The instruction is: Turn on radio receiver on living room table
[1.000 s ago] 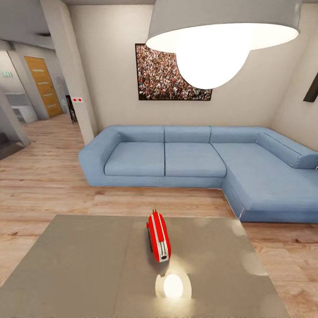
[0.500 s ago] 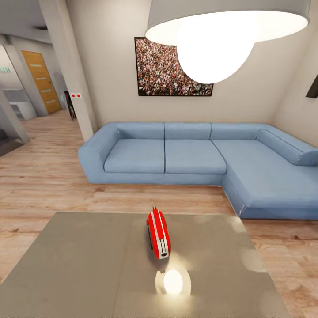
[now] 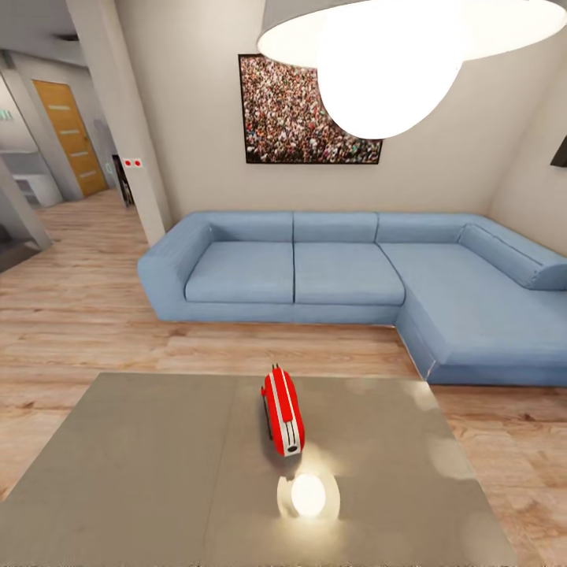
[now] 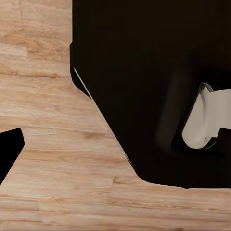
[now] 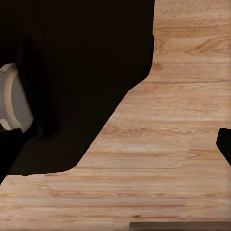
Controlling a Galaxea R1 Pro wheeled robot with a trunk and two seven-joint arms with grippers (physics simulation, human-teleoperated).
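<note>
L + R gripper state: can't tell. Both wrist cams look down at a dark robot body part [image 4: 144,72] and wood plank floor [image 5: 183,130], fingers not identifiable.

Head cam: radio receiver [image 3: 283,413] stands on edge on the table [image 3: 142,465], roughly mid-width, nearer the far edge, narrow white-striped edge facing cam. Lamp reflection [image 3: 308,494] on the tabletop just in front of it. Beyond the table: floor, then blue L-shaped sofa [image 3: 346,276] against beige wall, crowd photo [image 3: 311,110] above it. Pendant lamp [image 3: 394,47] overhead. Orange door [image 3: 69,134] far left.
</note>
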